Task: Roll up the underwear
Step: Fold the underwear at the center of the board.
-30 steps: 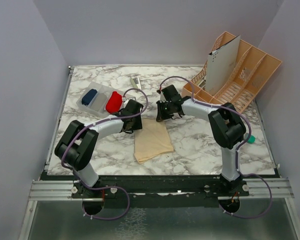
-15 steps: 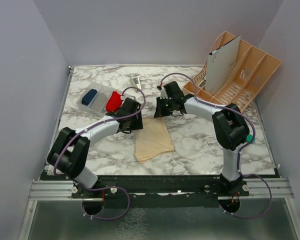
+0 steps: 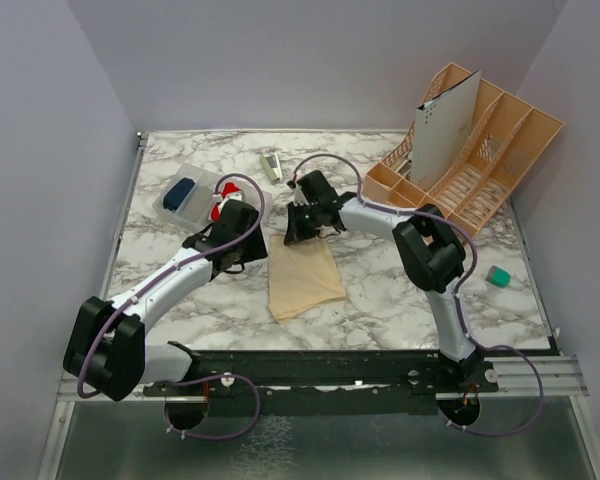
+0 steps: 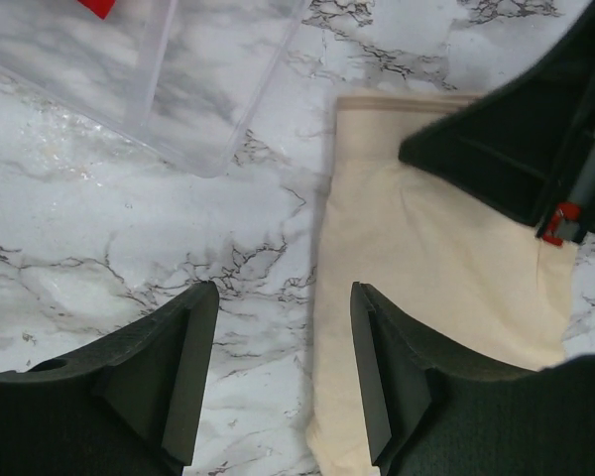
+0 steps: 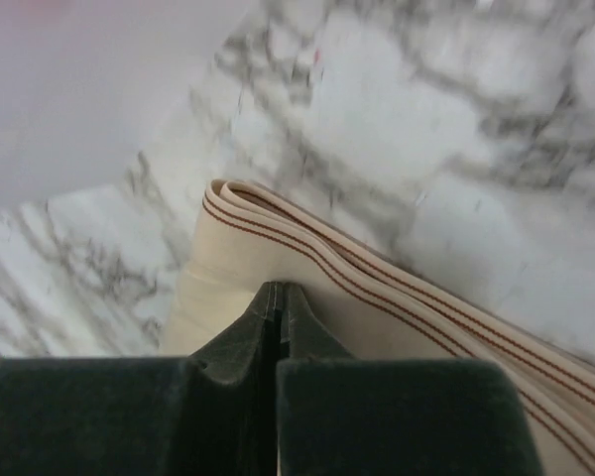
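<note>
A peach-beige underwear [image 3: 302,282] lies flat in the middle of the marble table. My left gripper [image 3: 248,250] hovers open at its upper left corner. In the left wrist view the cloth's left edge [image 4: 426,297] runs between the fingers of that gripper [image 4: 283,297], which hold nothing. My right gripper [image 3: 293,236] is shut, its tips resting on the cloth just in front of the striped waistband [image 5: 377,288]; the gripper [image 5: 280,290] shows no cloth between its jaws. A red underwear [image 3: 221,206] sits in a clear tray [image 3: 202,184].
The clear tray also holds a dark blue bundle [image 3: 179,190]. A peach organiser rack [image 3: 490,150] with a white card [image 3: 445,125] stands at the back right. A small metal object [image 3: 271,165] lies behind the grippers and a teal object [image 3: 498,276] at the right.
Both grippers have shifted left: the right one along the cloth's far edge to its left end, the left one off the cloth to its left edge. The left arm's elbow swung out left.
</note>
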You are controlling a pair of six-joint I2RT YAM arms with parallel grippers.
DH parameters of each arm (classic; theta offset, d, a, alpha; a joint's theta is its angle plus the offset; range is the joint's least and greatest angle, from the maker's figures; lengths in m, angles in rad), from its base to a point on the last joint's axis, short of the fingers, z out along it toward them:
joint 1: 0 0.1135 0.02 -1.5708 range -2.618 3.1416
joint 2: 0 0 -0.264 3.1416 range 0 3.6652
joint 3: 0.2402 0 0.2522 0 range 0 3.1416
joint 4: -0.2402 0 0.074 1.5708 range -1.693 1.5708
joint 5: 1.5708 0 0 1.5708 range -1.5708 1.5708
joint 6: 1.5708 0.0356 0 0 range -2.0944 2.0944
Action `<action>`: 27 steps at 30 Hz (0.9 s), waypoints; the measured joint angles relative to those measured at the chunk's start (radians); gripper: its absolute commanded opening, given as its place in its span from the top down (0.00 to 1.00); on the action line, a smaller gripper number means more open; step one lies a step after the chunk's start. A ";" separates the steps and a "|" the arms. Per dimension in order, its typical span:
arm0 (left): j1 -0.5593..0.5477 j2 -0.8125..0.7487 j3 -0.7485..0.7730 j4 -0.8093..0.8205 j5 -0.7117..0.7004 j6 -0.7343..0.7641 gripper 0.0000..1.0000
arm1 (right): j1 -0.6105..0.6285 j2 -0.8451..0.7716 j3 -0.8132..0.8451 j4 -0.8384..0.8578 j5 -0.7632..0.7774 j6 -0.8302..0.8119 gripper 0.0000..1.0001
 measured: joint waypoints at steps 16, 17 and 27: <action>0.008 -0.002 0.001 0.093 0.170 0.021 0.36 | 0.014 -0.106 0.063 -0.062 0.102 -0.062 0.91; 0.008 0.007 0.003 0.116 0.208 0.023 0.36 | 0.010 -0.129 0.063 -0.063 0.118 -0.066 0.92; 0.008 0.257 0.068 0.322 0.456 0.040 0.43 | -0.036 -0.140 0.005 -0.117 0.299 -0.079 0.95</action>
